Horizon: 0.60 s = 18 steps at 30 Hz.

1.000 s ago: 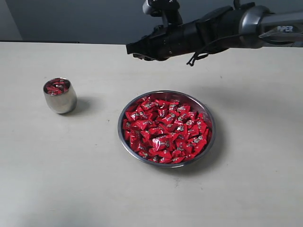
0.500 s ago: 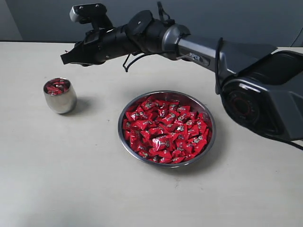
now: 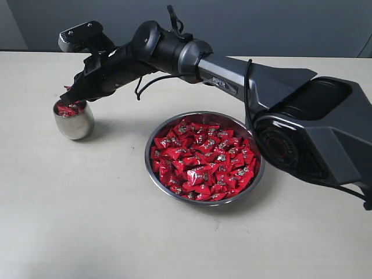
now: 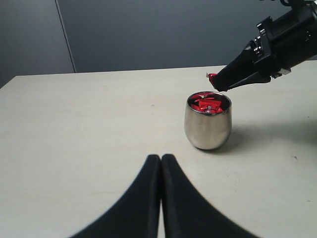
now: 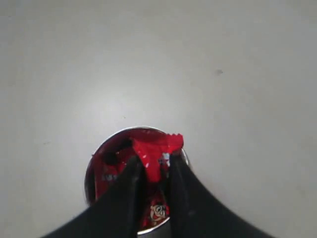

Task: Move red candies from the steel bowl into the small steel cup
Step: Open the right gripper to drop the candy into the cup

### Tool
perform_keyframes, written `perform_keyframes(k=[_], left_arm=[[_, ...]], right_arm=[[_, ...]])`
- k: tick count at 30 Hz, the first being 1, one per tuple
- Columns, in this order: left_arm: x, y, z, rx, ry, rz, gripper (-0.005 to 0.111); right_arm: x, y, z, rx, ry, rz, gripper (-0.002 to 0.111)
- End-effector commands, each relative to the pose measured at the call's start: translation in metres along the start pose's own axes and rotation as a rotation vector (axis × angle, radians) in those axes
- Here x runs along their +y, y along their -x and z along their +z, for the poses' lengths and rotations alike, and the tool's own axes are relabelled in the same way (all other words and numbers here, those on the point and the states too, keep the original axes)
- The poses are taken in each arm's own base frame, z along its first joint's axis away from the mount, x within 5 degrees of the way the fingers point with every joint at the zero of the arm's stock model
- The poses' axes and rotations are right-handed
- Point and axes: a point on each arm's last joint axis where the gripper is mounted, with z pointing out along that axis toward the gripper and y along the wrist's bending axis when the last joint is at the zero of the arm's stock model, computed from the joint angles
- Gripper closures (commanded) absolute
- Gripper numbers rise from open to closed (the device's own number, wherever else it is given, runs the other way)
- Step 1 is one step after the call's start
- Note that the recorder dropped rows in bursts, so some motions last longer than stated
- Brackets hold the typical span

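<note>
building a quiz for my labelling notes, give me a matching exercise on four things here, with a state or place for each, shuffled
1 small steel cup
2 steel bowl
3 right gripper
4 left gripper

a shut, holding nothing
b wide, heaped with red candies
c shut on a red candy
d stands beneath the right gripper

Pairs: 1-d, 2-b, 3-c, 4-a

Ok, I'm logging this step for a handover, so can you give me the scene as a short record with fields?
Small rounded steel cup: upright, holds red sweets
Wide shallow steel bowl: heaped with red candies
Right pincer: shut on one red wrapped candy, just above the cup's mouth
Left pincer: shut, empty, apart from the cup
</note>
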Motion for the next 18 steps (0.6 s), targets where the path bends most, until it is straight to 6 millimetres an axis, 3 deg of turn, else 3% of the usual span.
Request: perform_keyframes(k=[1,18], left_arm=[[0.0,-0.001,0.0,-0.002,0.0,-0.005,0.106],[0.0,-0.001,0.0,-0.002,0.0,-0.005,0.106]], right_arm=[[0.0,0.002,-0.002,0.004,0.003,-0.007,0.109],[0.009,0.005,0.004,-0.021,-0.017,-0.044,0.109]])
